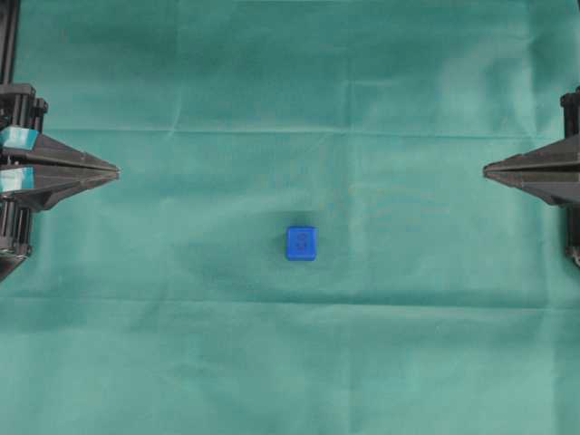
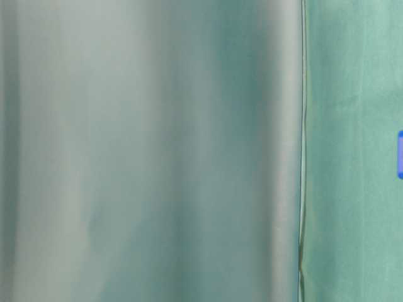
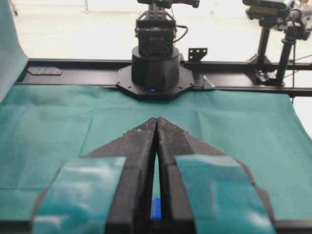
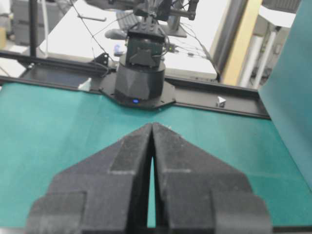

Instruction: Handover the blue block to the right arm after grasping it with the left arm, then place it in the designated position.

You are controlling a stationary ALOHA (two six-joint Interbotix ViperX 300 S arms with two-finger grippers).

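Blue block [image 1: 301, 243] on cloth, midway between both closed jaws, untouched.

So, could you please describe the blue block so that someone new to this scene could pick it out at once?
Start from the green cloth covering the table. The blue block sits near its middle, between the left gripper and the right gripper, touching neither. It is the only bright blue thing there, a small rounded cube.

Blue block [image 1: 301, 243], green cloth [image 1: 290, 91], teal-taped black left hand [image 1: 116, 172].
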